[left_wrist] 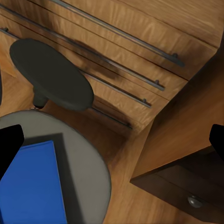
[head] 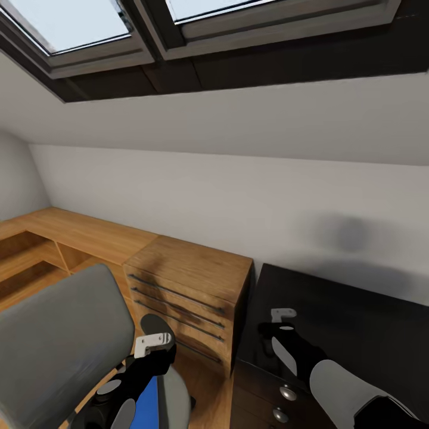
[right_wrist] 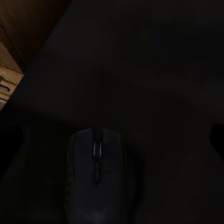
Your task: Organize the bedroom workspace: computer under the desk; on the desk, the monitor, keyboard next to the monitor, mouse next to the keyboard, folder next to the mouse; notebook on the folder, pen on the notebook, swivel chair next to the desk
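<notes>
Right wrist view puts the mouse (right_wrist: pixel 96 179) on the black worktop (right_wrist: pixel 154 70) beneath my spread right tool (right_wrist: pixel 112 140); light, rigid, slick, I'd pinch its flanks.

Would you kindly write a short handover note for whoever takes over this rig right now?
Left gripper: open, holding nothing, above the swivel chair.
Right gripper: open, holding nothing, over the desk.
Folder: lying on the chair seat.
Mouse: on the desk under the right gripper.
Done: mouse on desk.
Left: move the folder beside the mouse; check the monitor, keyboard, notebook, pen and computer; position the chair.
</notes>
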Tool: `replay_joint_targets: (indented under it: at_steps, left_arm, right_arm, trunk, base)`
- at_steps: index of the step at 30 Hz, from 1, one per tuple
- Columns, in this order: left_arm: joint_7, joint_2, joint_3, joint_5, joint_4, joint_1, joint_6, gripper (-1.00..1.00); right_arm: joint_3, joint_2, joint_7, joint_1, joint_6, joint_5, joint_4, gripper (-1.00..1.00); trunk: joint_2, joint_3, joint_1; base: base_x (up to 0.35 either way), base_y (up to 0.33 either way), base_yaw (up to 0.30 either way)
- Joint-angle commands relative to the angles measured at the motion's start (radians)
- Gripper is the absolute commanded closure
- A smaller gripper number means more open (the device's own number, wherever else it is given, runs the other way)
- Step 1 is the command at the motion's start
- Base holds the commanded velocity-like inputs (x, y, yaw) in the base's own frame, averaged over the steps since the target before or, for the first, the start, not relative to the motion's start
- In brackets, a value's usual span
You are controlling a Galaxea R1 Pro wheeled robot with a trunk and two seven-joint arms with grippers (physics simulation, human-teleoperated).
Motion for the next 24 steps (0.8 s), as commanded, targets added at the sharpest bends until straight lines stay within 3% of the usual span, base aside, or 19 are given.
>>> replay_joint_targets:
  at_steps: [1,11,16,24]
  left_arm:
    - [0.009,0.000,-0.001,0.011,-0.001,-0.001,0.003,-1.00]
    - [0.009,0.000,-0.001,0.011,0.000,-0.001,0.003,-1.00]
    - [0.009,0.000,-0.001,0.011,0.000,-0.001,0.003,-1.00]
    - [0.009,0.000,-0.001,0.011,0.000,-0.001,0.003,-1.00]
  right_arm:
    - [0.008,-0.001,-0.004,-0.001,0.006,-0.007,-0.002,-1.00]
    - [0.008,0.000,0.028,-0.001,0.077,-0.011,-0.003,-1.00]
    - [0.008,0.000,0.031,-0.001,0.102,-0.068,-0.005,-1.00]
    - [0.008,-0.003,0.032,-0.001,0.107,-0.093,-0.006,-1.00]
  trunk:
    - [-0.008,-0.005,0.004]
    - [-0.078,-0.036,0.042]
    - [-0.113,-0.052,0.062]
    - [-0.169,-0.077,0.092]
  base:
    - [0.000,0.000,0.000]
    - [0.000,0.000,0.000]
    - [0.000,0.000,0.000]
    - [0.000,0.000,0.000]
